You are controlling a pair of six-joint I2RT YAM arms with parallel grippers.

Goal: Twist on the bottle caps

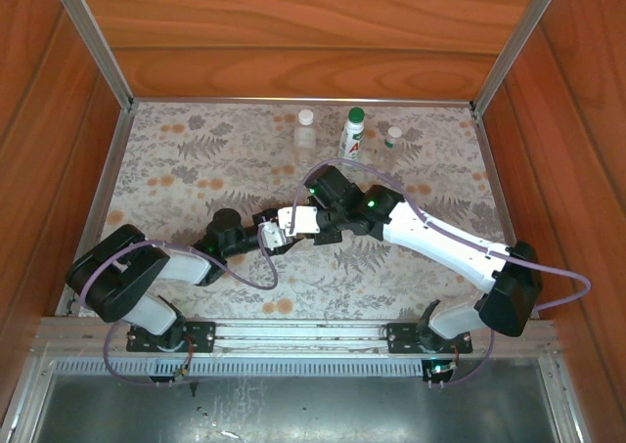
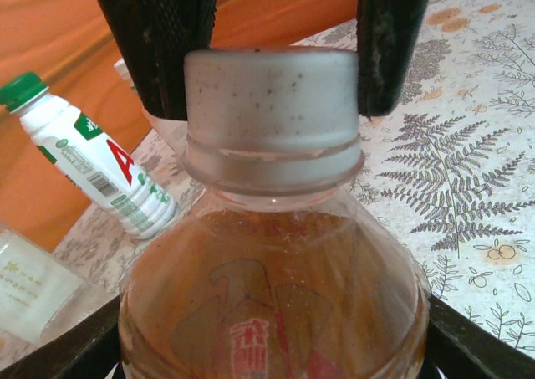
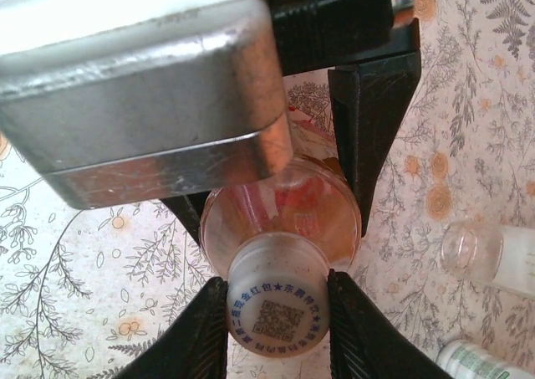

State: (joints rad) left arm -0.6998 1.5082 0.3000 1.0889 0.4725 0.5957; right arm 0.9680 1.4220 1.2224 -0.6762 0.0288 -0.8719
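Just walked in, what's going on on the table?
The left gripper holds the amber bottle by its body over mid-table. The right gripper has its fingers on both sides of the white cap sitting on the bottle's neck. The white bottle and two clear bottles stand near the far edge.

Glossy plastic bottle — matt cap

A pale speckled cap sits on an amber bottle, with two black fingers flanking it. A white bottle shows behind, left.
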